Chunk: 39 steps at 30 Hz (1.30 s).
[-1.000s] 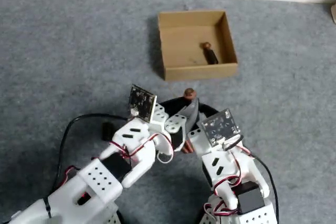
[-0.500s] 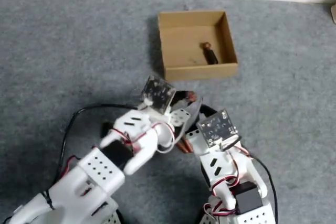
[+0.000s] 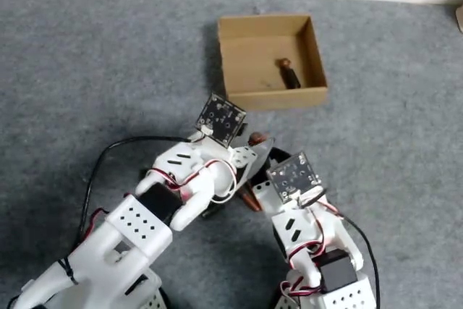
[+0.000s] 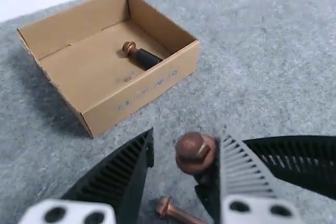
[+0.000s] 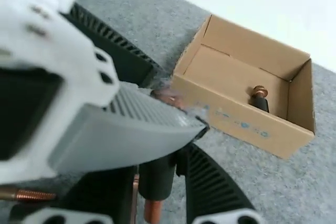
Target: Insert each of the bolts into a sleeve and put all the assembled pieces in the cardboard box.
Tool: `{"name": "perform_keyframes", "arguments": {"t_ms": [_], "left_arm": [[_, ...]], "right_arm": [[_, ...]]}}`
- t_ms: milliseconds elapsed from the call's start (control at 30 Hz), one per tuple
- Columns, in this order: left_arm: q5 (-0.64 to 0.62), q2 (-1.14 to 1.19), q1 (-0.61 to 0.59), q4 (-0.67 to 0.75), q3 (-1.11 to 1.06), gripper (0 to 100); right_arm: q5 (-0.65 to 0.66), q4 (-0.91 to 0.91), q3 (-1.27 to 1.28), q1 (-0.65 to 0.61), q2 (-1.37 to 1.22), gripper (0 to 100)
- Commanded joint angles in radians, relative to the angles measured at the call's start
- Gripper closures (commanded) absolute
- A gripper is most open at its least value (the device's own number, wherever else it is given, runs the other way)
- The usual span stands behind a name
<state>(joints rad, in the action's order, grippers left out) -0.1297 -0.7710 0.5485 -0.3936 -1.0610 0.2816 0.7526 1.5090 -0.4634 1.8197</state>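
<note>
We logged the left gripper [image 4: 186, 136] with its claw open but narrow, one finger on each side of the copper head of the bolt [image 4: 193, 152], with a gap showing on one side. The right gripper [image 5: 160, 163] was clamped on the black sleeve [image 5: 156, 179], with the bolt already through it and its copper tip poking out the far end. That pair sat over the grey carpet [image 3: 87, 70] just in front of the cardboard box [image 3: 275, 97], not in it. One assembled piece [image 3: 289, 74] lay inside the box, and a loose bolt [image 4: 176, 211] lay on the carpet near the grippers. Versus a second before, the left gripper [image 3: 181, 179] had turned almost in place and opened wider. The bolt head had shifted slightly back from the box. The box and the piece inside were unchanged.
</note>
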Motion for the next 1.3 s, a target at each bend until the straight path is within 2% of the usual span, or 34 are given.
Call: {"name": "perform_keyframes", "arguments": {"t_ms": [0, 100, 233, 433, 533, 667, 833, 1267], "left_arm": [[0.009, 0.002, 0.013, -0.002, 0.019, 82], [0.055, 0.002, -0.018, -0.006, 0.021, 78], [0.153, 0.002, -0.067, -0.012, 0.064, 81], [0.157, 0.001, -0.208, -0.084, 0.165, 82], [0.118, -0.007, -0.225, -0.107, 0.171, 82], [0.054, 0.001, -0.153, -0.120, 0.137, 82], [0.057, 0.001, -0.054, -0.106, 0.088, 82], [0.058, -0.002, -0.022, -0.106, 0.084, 82]], "right_arm": [[-0.005, -0.077, -0.004, 0.005, 0.018, 99.4], [-0.002, -0.076, -0.004, 0.001, 0.018, 99.4], [-0.005, -0.076, -0.001, 0.001, 0.018, 99.4], [-0.005, -0.079, 0.022, 0.001, 0.018, 99.4], [-0.005, -0.116, 0.050, 0.001, 0.018, 99.4], [-0.002, -0.154, 0.082, 0.001, 0.018, 99.4], [-0.002, -0.154, 0.082, 0.001, 0.018, 99.4], [-0.002, -0.154, 0.082, 0.004, 0.018, 99.4]]}}
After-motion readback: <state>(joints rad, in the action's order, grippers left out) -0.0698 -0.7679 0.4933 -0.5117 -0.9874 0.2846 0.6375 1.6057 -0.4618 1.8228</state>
